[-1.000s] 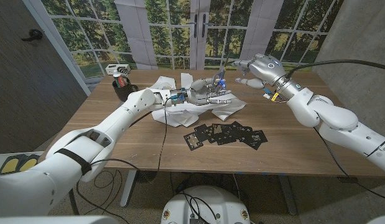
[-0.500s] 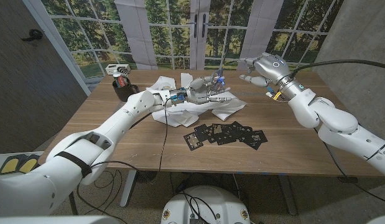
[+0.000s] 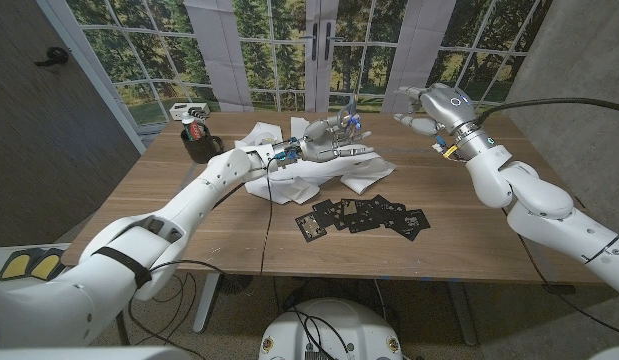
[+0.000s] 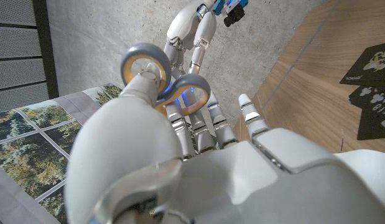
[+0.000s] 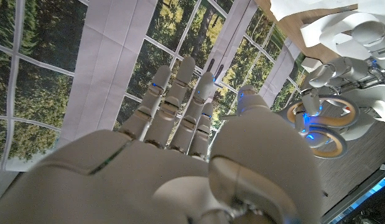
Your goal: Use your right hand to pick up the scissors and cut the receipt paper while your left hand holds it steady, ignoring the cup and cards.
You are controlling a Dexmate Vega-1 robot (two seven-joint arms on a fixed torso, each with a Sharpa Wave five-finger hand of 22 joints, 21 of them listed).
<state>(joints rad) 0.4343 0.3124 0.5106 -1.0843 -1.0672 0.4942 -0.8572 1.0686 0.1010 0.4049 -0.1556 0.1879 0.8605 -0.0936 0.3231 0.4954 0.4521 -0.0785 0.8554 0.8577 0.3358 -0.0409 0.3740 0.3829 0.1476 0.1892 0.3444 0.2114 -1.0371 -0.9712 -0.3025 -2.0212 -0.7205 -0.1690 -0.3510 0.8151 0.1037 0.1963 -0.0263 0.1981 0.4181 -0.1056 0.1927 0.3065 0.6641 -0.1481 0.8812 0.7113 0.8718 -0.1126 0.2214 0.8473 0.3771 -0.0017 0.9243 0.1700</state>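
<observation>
My left hand (image 3: 327, 146) holds the scissors (image 3: 351, 122) up above the crumpled white receipt paper (image 3: 314, 178) at the table's far middle. The scissors' grey-rimmed, orange-lined handle rings (image 4: 173, 79) stand above the fingers of that hand, and these rings (image 5: 321, 119) also show in the right wrist view. My right hand (image 3: 421, 108) hangs in the air to the right of the scissors, apart from them, fingers spread and holding nothing. Its fingers (image 5: 180, 106) are partly curled.
Several black playing cards (image 3: 365, 215) lie spread on the wooden table (image 3: 189, 230) in front of the paper. A dark cup (image 3: 199, 142) stands at the far left. A wall of windows runs behind the table.
My left hand has lifted the scissors slightly up and back. My right hand has drifted to the right, away from the scissors.
</observation>
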